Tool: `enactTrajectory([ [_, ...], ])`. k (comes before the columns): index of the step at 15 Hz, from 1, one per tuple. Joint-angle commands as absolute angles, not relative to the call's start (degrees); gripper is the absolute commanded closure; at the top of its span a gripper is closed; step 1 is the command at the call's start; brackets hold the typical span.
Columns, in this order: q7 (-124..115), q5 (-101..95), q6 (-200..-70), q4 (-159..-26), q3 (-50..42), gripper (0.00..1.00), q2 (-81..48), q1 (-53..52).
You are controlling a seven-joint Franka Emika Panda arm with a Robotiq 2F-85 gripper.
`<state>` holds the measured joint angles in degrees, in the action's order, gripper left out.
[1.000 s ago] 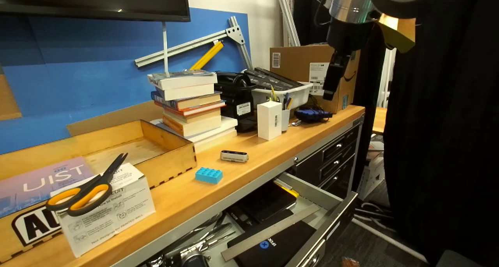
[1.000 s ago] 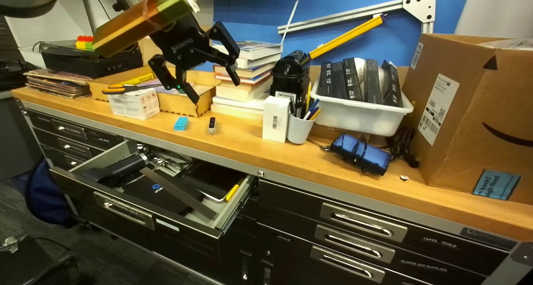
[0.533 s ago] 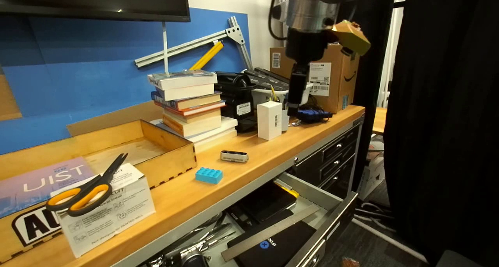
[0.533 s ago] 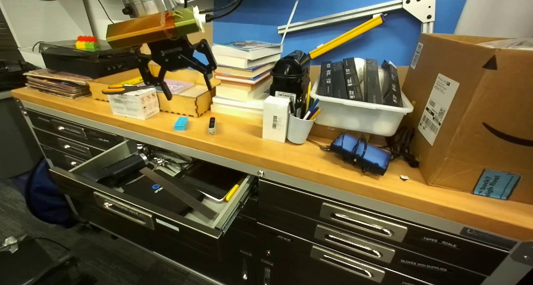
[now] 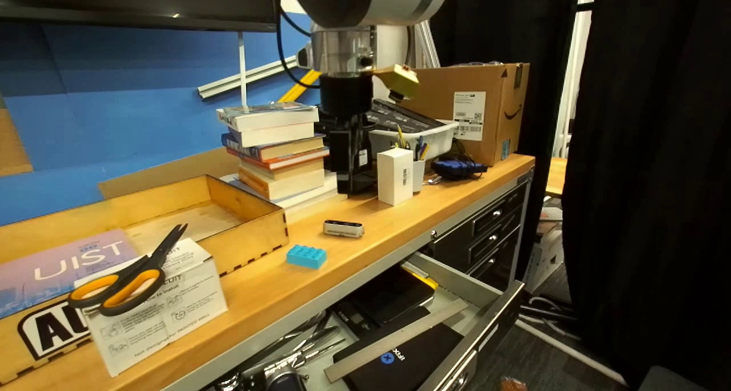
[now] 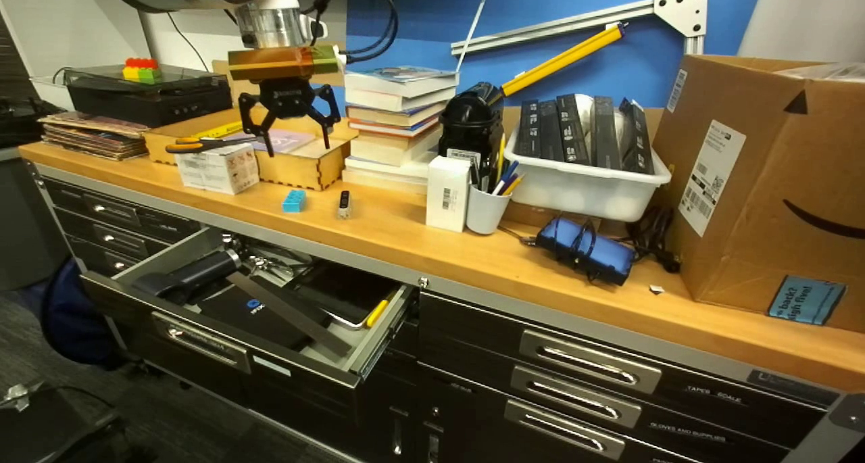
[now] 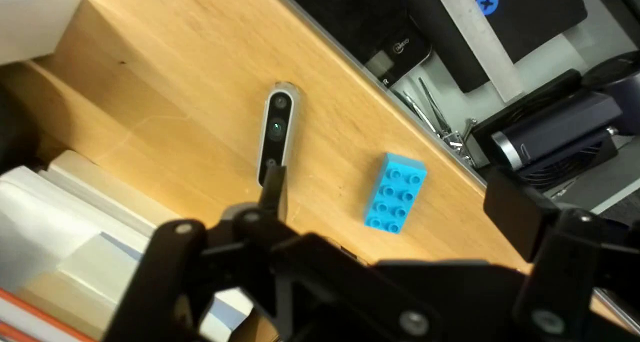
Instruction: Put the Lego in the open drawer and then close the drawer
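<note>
Lego (image 6: 293,201) lay by the near edge of the bench (image 6: 388,216), beyond the open drawer (image 6: 311,388), below the gripper (image 6: 299,150) and apart from it. Released, the gripper had its fingers (image 7: 517,214) spread wide, framing the Lego left and right in the wrist view.

In an exterior view, we see the drawer (image 5: 484,329) cut off at six o'clock; in the wrist view, the white box (image 7: 32,25) is cropped at ten.

A robot arm (image 5: 365,3) over a workbench (image 6: 388,226) shows a lab.
</note>
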<state>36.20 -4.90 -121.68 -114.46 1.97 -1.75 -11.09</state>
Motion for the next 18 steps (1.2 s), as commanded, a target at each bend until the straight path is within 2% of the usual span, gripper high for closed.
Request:
enactTrajectory([
  [1, 36.8, -5.16, -120.29, -105.37, 4.89, 0.0, -11.85, -9.56],
  [7, 33.7, -4.59, -119.47, -99.96, 7.44, 0.0, -21.29, -8.72],
  [15, 26.72, -5.47, -122.3, -100.77, 9.46, 0.0, -24.65, -9.23],
  [16, 25.77, -6.09, -122.96, -101.26, 9.37, 0.25, -24.6, -9.39],
  [17, 25.07, -6.25, -123.63, -101.71, 9.36, 0.26, -24.5, -9.38],
  [18, 24.08, -6.84, -125.12, -102.8, 9.14, 0.34, -23.68, -9.39],
])
